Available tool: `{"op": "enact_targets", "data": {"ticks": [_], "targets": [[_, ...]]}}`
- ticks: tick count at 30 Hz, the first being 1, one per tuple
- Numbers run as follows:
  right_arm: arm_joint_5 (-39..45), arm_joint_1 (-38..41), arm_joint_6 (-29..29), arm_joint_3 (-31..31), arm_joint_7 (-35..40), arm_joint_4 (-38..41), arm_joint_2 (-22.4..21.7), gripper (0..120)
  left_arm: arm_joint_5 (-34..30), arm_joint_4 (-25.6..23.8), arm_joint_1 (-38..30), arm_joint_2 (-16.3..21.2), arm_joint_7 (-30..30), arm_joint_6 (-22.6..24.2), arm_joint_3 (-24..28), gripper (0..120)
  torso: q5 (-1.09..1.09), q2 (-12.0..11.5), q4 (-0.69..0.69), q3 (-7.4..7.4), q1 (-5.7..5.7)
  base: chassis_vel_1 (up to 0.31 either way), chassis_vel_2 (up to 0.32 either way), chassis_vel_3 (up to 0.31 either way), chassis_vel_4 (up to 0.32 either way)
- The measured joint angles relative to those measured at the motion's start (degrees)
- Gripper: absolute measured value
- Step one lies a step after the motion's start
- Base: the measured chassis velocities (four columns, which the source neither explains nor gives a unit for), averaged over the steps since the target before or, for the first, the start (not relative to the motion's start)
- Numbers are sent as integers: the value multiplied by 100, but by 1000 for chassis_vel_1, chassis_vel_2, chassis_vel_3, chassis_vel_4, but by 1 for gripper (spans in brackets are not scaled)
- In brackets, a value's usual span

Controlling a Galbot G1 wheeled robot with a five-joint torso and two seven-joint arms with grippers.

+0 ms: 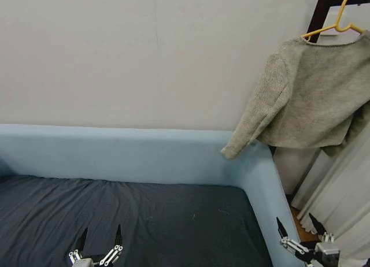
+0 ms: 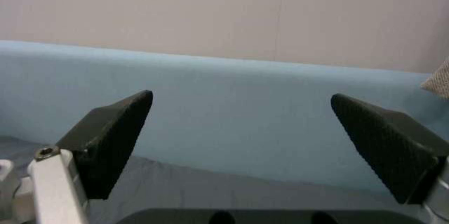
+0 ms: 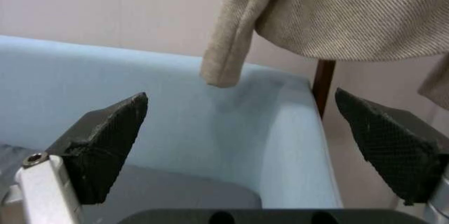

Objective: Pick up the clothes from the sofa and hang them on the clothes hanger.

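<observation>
A grey-beige knitted sweater hangs on a yellow hanger hooked on a dark wooden stand at the upper right; one sleeve droops over the sofa's right arm. The same sweater and its sleeve show in the right wrist view. My left gripper is low over the dark seat cushion, open and empty. My right gripper is low beside the sofa's right arm, open and empty. The wrist views show the left gripper and right gripper spread wide, holding nothing.
The sofa has a light blue backrest and right arm, with a dark grey seat cushion. A plain wall rises behind. White curtain fabric hangs right of the sofa, under the sweater.
</observation>
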Motion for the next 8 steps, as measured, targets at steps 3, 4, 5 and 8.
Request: {"op": "enact_targets", "data": {"ticks": [3,4,5,8], "targets": [[-49,51,-4,-78,47,76,-5,100,0,0,0,0,0,0,0,100,0,0,-1,0,0,0,0,0,0],[-52,67,-13,-80,68,76,-13,100,0,0,0,0,0,0,0,100,0,0,-1,0,0,0,0,0,0],[-52,67,-13,-80,68,76,-13,100,0,0,0,0,0,0,0,100,0,0,-1,0,0,0,0,0,0],[-70,97,-47,-80,144,64,-38,100,0,0,0,0,0,0,0,100,0,0,-2,0,0,0,0,0,0]]}}
